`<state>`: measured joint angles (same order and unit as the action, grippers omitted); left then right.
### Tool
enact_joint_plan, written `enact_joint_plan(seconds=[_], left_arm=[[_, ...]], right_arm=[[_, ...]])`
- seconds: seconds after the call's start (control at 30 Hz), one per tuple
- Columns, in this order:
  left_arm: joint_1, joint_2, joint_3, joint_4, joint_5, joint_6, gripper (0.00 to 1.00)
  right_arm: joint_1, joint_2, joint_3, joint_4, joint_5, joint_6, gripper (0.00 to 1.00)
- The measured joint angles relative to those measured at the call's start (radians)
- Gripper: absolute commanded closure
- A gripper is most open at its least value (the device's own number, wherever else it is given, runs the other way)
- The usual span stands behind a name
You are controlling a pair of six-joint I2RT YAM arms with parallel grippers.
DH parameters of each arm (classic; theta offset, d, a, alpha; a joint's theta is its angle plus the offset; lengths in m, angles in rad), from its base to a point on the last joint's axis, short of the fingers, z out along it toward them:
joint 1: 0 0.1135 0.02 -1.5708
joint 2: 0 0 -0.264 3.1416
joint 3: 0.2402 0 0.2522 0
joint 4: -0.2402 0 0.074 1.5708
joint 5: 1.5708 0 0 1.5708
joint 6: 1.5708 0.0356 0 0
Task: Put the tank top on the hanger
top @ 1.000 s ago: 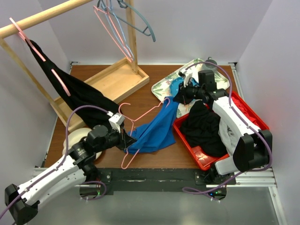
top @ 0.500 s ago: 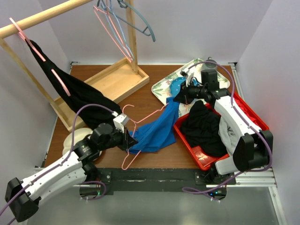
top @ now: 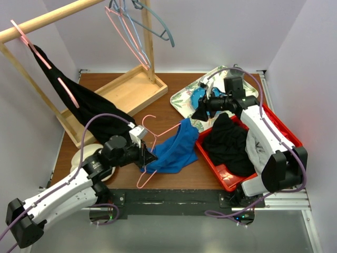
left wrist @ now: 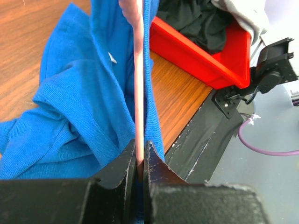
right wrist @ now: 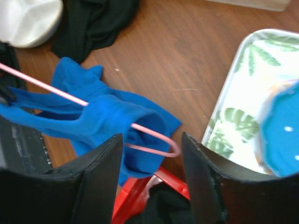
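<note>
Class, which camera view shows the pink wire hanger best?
Top external: the hanger shows hook and most of its triangle, the tank top covering part. Left wrist shows only a straight stretch clamped in the left tool; right wrist, one arm and a rounded corner.

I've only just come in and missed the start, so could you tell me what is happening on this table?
The left gripper is shut on the pink hanger, holding it low over the table near its front edge. The blue tank top is bunched along the hanger, and the wire's far end pokes out through the fabric. The right gripper is open above that end, holding nothing. The top is not yet hung neatly.
</note>
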<state>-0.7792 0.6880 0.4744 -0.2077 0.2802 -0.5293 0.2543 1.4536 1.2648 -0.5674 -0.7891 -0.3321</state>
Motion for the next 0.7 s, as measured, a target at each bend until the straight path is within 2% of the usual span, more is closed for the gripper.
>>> enact_joint_plan(seconds=[0.17,0.3,0.47,0.7], left_arm=[[0.000,-0.048,0.002,-0.012,-0.001,0.008,1.00],[0.000,-0.042,0.059,-0.084,-0.026,0.043,1.00],[0.000,0.069,0.317,-0.271,-0.161,0.092,1.00],[0.000,0.105,0.560,-0.435,-0.431,0.093,1.00]], right_arm=[[-0.005,-0.008,0.067,-0.037,0.037,-0.037,0.19],[-0.009,-0.022,0.118,-0.125,-0.021,-0.118,0.18],[-0.008,-0.061,0.143,-0.183,-0.066,-0.170,0.14],[-0.040,-0.195,0.042,-0.089,-0.045,-0.113,0.10]])
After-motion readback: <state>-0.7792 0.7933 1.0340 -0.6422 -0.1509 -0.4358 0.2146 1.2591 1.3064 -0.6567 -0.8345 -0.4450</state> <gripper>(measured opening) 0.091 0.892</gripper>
